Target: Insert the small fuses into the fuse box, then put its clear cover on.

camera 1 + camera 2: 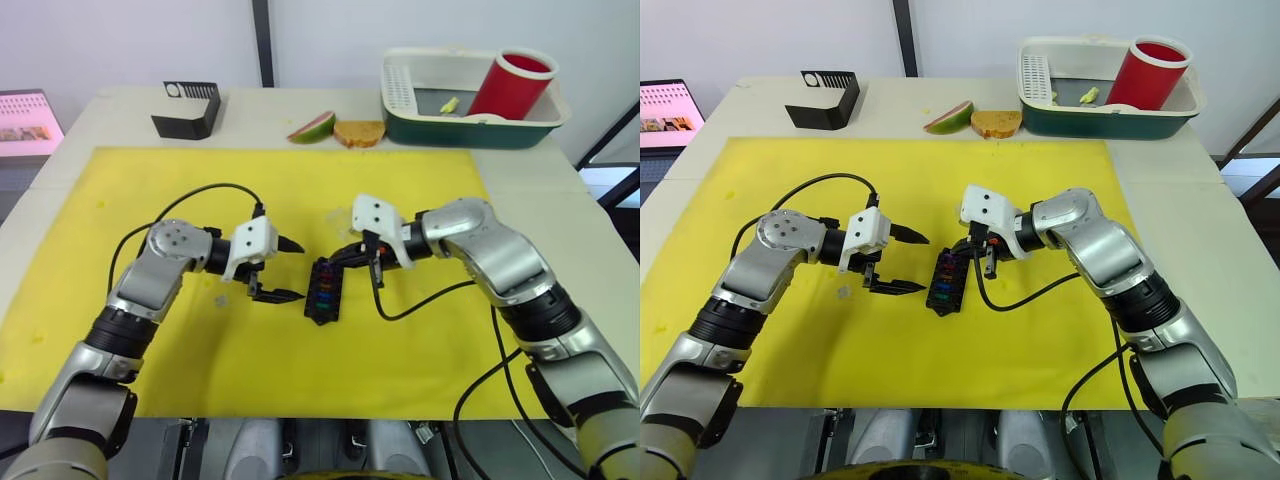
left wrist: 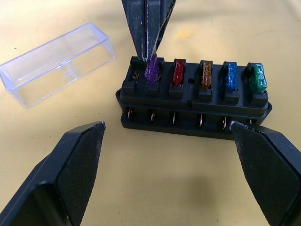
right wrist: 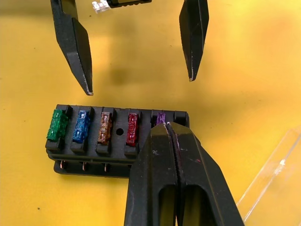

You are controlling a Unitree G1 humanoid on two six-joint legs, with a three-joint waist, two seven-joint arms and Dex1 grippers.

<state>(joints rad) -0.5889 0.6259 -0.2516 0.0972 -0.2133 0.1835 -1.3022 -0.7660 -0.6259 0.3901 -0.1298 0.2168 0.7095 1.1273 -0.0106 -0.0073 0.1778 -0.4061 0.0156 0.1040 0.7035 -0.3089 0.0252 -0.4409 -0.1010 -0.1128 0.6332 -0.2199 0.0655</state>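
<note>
Five fuses (image 2: pixel 205 75) seated; right end effector (image 3: pixel 171 129) clenched on purple fuse (image 2: pixel 151 69); left end effector (image 1: pixel 290 270) released.

Fuse box (image 1: pixel 323 290) near the middle of the mat (image 1: pixel 400 360), on the worktop (image 1: pixel 120 110). Five small fuses (image 2: pixel 205 74) seated in one row of its slots. Left gripper (image 1: pixel 285 270) just left of it, right gripper (image 1: pixel 372 262) at its far right end. Clear cover (image 2: pixel 56 62) lying beside that far end. Behind the mat: stand (image 1: pixel 187 108) left, food pieces (image 1: pixel 340 130) middle, basin (image 1: pixel 470 125) right with a cup (image 1: pixel 512 85) inside.
</note>
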